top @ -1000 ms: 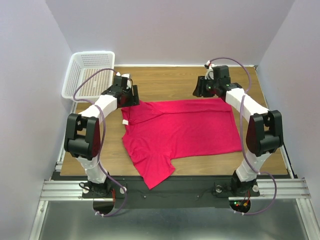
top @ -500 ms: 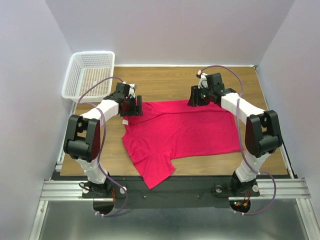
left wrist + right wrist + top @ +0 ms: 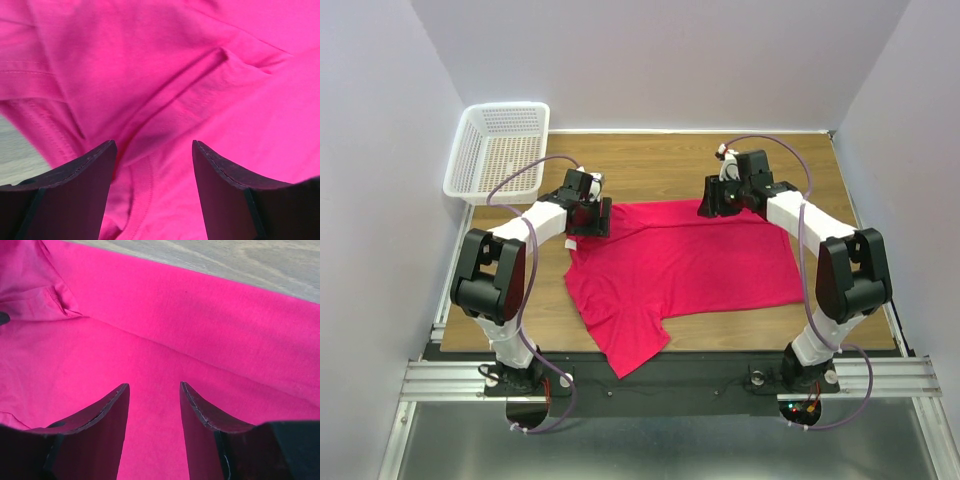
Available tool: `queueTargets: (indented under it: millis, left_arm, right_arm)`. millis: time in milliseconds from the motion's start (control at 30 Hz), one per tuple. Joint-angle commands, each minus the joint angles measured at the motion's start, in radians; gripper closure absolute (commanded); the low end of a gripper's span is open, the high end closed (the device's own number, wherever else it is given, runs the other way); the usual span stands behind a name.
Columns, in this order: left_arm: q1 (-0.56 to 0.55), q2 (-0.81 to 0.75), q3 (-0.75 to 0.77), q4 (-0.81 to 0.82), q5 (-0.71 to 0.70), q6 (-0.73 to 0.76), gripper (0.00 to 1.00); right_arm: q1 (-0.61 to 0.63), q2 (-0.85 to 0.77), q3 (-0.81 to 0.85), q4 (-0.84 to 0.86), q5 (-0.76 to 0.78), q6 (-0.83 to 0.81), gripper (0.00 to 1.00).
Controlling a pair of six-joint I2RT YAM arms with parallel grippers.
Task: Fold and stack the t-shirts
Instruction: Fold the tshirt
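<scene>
A crimson-pink t-shirt (image 3: pixel 680 265) lies spread on the wooden table (image 3: pixel 660 165), one sleeve reaching toward the front edge. My left gripper (image 3: pixel 592 218) is over its far left corner by the collar, jaws open, with wrinkled cloth and a stitched hem (image 3: pixel 165 100) between them. My right gripper (image 3: pixel 718 203) is over the shirt's far edge, jaws open, with flat cloth (image 3: pixel 150 340) beneath them. Neither holds anything. A bit of white label (image 3: pixel 571 243) shows at the left edge.
A white mesh basket (image 3: pixel 500 148) stands at the far left corner of the table. Purple-grey walls close in the sides and back. Bare wood (image 3: pixel 225 257) lies beyond the shirt's far edge.
Both grippers have moved inward and down from beyond the shirt's far edge to above the cloth. The shirt has not visibly changed.
</scene>
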Motion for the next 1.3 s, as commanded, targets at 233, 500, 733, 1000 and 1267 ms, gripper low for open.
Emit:
queueTargets:
  millis: [233, 500, 733, 1000, 1267]
  left_arm:
    - [-0.003, -0.01, -0.015, 0.013, -0.123, 0.06, 0.27]
    - [-0.012, 0.004, -0.034, -0.028, -0.074, 0.056, 0.34]
    - [-0.013, 0.007, -0.025, -0.041, -0.092, 0.056, 0.58]
    - [-0.032, -0.042, 0.04, -0.122, -0.094, 0.042, 0.96]
    - [-0.064, -0.117, 0.087, -0.197, -0.022, -0.076, 0.96]
  right_arm:
    - [0.002, -0.052, -0.025, 0.02, -0.016, -0.008, 0.49]
    - [0.002, -0.041, -0.032, 0.018, -0.007, 0.004, 0.49]
    - [0.002, -0.043, -0.032, 0.018, -0.026, 0.012, 0.49]
    - [0.0, -0.061, -0.04, 0.018, -0.024, 0.01, 0.49]
    - [0.002, -0.078, -0.046, 0.018, -0.019, 0.007, 0.49]
